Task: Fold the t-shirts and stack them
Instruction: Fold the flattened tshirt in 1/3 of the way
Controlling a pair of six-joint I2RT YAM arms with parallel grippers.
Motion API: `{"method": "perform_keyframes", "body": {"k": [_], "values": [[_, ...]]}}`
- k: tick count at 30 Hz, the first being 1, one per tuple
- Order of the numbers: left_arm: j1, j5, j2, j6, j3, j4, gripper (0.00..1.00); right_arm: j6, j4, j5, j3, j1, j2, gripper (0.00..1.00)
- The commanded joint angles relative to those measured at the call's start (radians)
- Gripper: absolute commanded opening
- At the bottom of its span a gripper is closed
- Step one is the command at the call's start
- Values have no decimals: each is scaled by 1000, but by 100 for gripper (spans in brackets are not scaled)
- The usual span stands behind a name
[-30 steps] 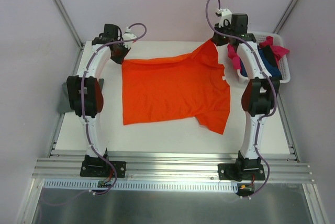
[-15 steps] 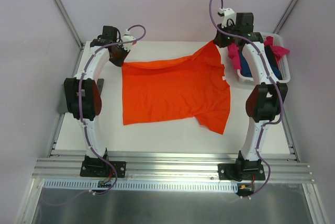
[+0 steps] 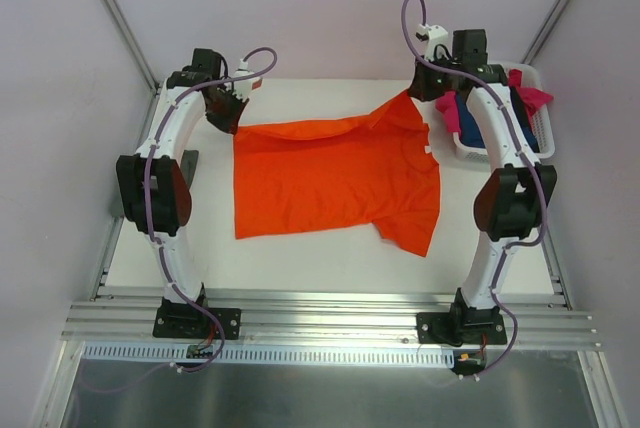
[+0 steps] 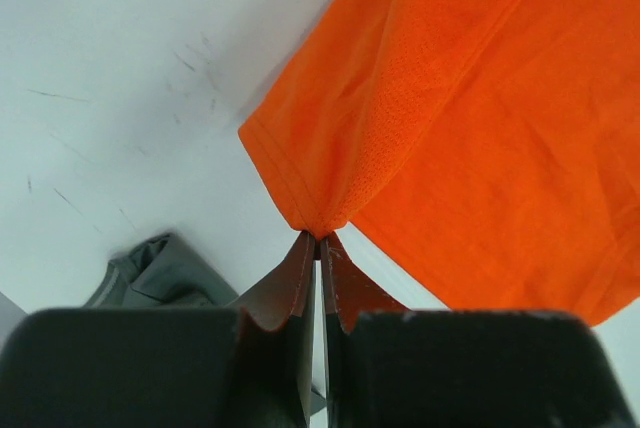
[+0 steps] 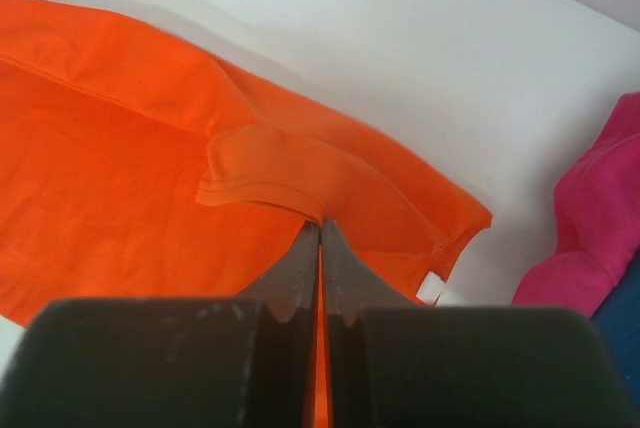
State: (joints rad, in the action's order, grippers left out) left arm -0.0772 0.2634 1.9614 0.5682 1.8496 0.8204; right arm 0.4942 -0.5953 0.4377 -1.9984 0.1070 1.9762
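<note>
Pinching far edge of orange t-shirt [image 3: 335, 183]

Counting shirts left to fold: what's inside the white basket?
The white basket holds a magenta pink t-shirt, draped over its rim, and a navy blue t-shirt. The right arm covers its middle; anything beneath is hidden.

The bright orange cloth t-shirt [image 3: 335, 178] is matt, soft and creased, finely mesh-knit up close. The white table top [image 3: 300, 258] is smooth, matt and faintly scuffed. At 2 o'clock, the white slatted plastic basket [image 3: 546, 128] looks smooth. At 6 o'clock, the ribbed silver metal rail [image 3: 330, 316] shines dully.
</note>
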Motion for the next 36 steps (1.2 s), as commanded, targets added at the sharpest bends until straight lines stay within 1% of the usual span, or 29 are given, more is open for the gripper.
{"method": "perform_keyframes", "body": {"k": [1, 10, 15, 24, 30, 36], "values": [[7, 53, -12, -1, 30, 82, 0, 36, -38, 42, 19, -7, -92, 0], [8, 85, 68, -13, 106, 207, 0, 69, -129, 76, 67, -18, -112, 0], [14, 109, 116, -31, 143, 267, 0, 118, -207, 87, 78, -23, -83, 0], [24, 119, 123, -51, 86, 276, 0, 165, -297, 121, 76, -29, -45, 0], [25, 122, 128, -68, 72, 276, 0, 191, -342, 145, 130, -30, -54, 0], [25, 145, 139, -105, 62, 279, 0, 227, -391, 148, 155, -30, -19, 0]]}}
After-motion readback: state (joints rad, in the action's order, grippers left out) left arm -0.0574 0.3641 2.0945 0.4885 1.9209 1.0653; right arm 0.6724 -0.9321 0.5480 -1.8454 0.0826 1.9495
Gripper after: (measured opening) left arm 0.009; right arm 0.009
